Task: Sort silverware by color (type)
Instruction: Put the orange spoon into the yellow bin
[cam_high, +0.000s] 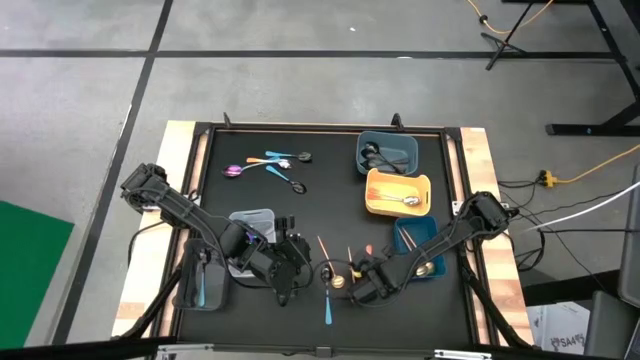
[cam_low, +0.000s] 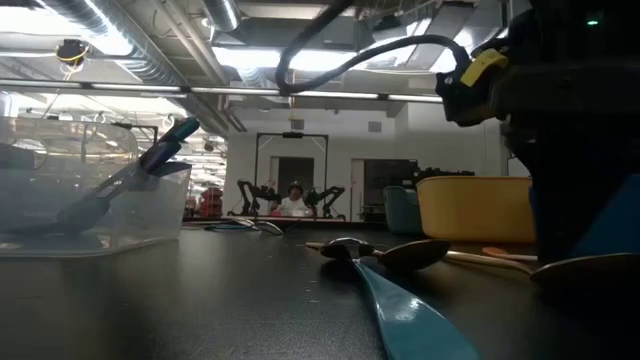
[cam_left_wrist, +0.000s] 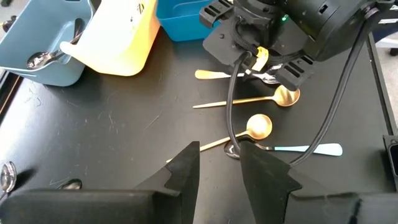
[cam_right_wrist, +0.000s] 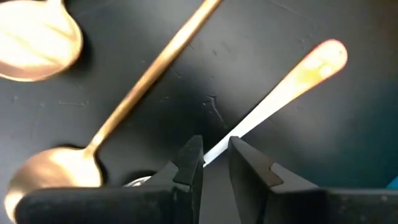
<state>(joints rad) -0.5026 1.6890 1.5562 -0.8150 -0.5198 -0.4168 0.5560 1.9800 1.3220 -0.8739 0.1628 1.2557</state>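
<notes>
Several spoons lie on the black mat near its near edge: two gold spoons (cam_left_wrist: 273, 96) (cam_left_wrist: 258, 126), a teal-handled spoon (cam_left_wrist: 311, 149) (cam_high: 328, 308) and copper-orange ones (cam_high: 322, 246). More spoons, purple, teal and black (cam_high: 268, 164), lie toward the far edge. My right gripper (cam_right_wrist: 216, 155) (cam_high: 358, 287) points down over a gold-handled spoon (cam_right_wrist: 292, 78) (cam_left_wrist: 211, 74) and is not yet shut on it. My left gripper (cam_left_wrist: 219, 163) (cam_high: 292, 278) hovers just left of the gold spoons, narrowly open and holding nothing. My right gripper has the gold-handled spoon's handle (cam_right_wrist: 233, 138) between its two fingertips, part-way along, with the free end (cam_right_wrist: 329, 55) sticking out beyond them. The fingers come from above and lie across the handle. The spoon lies flat on the mat.
A grey-blue tray (cam_high: 388, 150) with dark spoons, a yellow tray (cam_high: 398, 190) with a silver spoon and a blue tray (cam_high: 420, 245) stand at the right. A clear tray (cam_high: 250, 225) (cam_low: 90, 200) and a grey tray (cam_high: 200, 285) with a teal spoon stand at the left.
</notes>
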